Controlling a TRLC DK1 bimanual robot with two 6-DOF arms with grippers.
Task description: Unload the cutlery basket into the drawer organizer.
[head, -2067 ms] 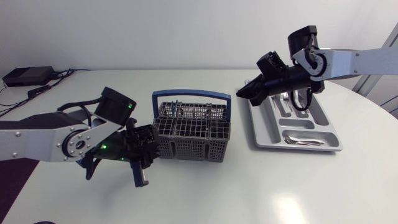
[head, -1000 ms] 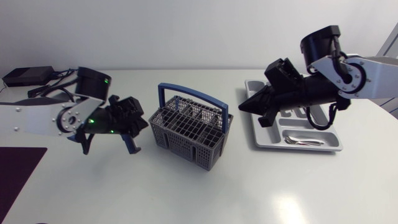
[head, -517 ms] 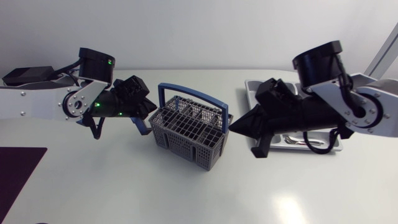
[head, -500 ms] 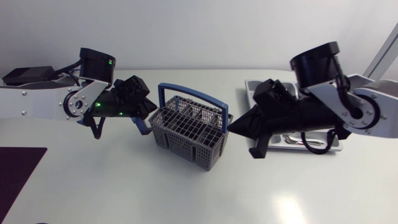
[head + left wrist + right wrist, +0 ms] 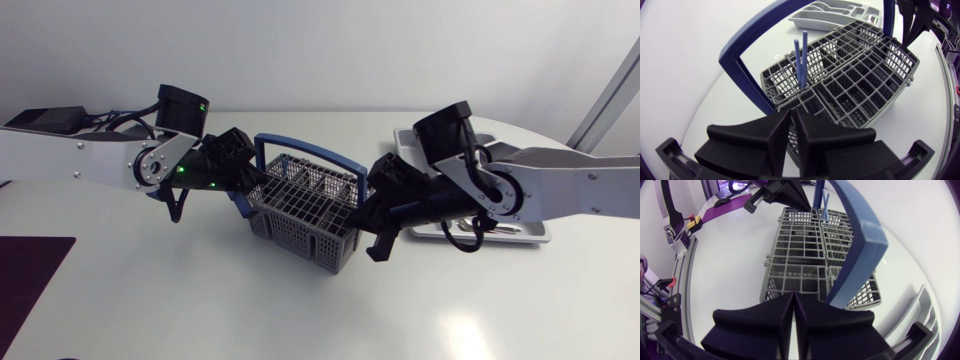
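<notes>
Head view: the cutlery basket (image 5: pixel 305 208) sits mid-counter (image 5: pixel 200 300), its blue handle (image 5: pixel 305 148) upright. It lies skewed as it did half a second ago. The left gripper (image 5: pixel 240 190) has closed in from 9 o'clock to the basket's end. The right gripper (image 5: pixel 371 226) has dropped lower and moved in at 3 o'clock. The drawer organizer (image 5: pixel 405 135) lies farther out at 3 o'clock, largely hidden behind the right arm.

Left wrist view: the left fingers (image 5: pixel 772 137) are pressed together with nothing between them. The basket is just ahead, with two blue utensil handles (image 5: pixel 802 60) standing in it.

Right wrist view: the right fingers (image 5: pixel 810 317) are likewise together and empty, just short of the basket's end wall. The left gripper is beyond the far end.
</notes>
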